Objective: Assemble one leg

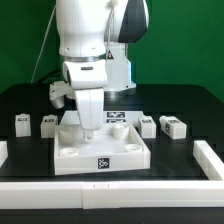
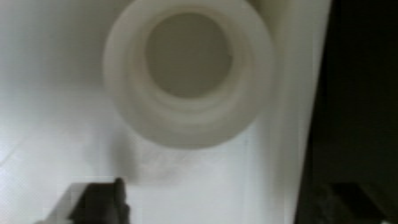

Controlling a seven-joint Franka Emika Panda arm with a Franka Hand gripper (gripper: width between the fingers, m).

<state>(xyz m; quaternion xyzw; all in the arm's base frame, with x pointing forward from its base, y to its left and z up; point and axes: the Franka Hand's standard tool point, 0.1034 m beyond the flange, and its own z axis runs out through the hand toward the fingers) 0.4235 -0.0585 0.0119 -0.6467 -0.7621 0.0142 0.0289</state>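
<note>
**Exterior view.** A wide white square plastic plate (image 1: 80, 160) with round corner sockets lies flat on the black table (image 1: 190, 105), its tagged edge facing the camera. The white arm's two-finger gripper (image 1: 88, 132) hangs upright over the plate's rear half, tips at or just above the surface. Four small white stubby tagged blocks stand off the plate. One leg (image 1: 48, 122) and a second leg (image 1: 22, 122) are on the exterior view's left of the plate. A third leg (image 1: 148, 125) and a fourth leg (image 1: 172, 126) are on its right. None is seated, so the task's step appears not yet begun. The blocks are probably set in loose rows beside the plate to leave grasping room around each one. A low white rail (image 1: 210, 160) runs beyond the plate's front and sides, fencing the work area, with bare table between rail and plate.

**Wrist view.** One round socket (image 2: 187, 70) fills the frame, close below the camera. A dark fingertip (image 2: 98, 205) stands clear of the socket's rim. The pincer appears spread, with only bare plate between its fingers. A dark band runs beside the plate's edge, and I cannot tell whether it is table or finger.
</note>
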